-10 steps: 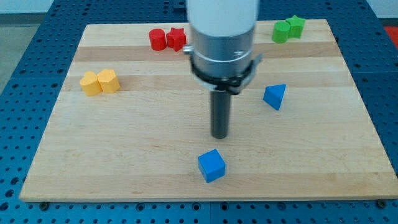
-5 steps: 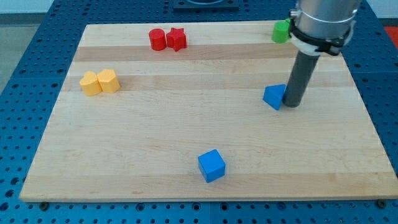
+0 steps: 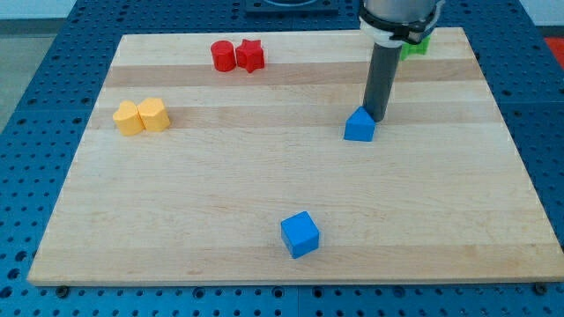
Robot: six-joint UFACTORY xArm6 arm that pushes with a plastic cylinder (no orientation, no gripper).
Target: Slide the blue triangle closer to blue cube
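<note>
my tip [image 3: 376,117] is down on the wooden board [image 3: 264,176], touching the upper right side of the blue triangle [image 3: 359,125], so the rod stands just behind it toward the view's top. there is no gripper on this arm, only the straight dark rod, so nothing is held and there are no jaws to be wide or narrow. the blue triangle sits right of the board's middle, in the upper half. the blue cube [image 3: 300,234] lies well apart from it, lower down and a bit to the view's left, near the board's bottom edge, turned slightly off square. two yellow blocks [image 3: 141,115] sit touching side by side near the left edge. a red cylinder [image 3: 222,55] and a red star-shaped block [image 3: 250,55] sit together near the top edge. a green block [image 3: 417,44] shows at the top right, mostly hidden behind the arm, its shape not clear
</note>
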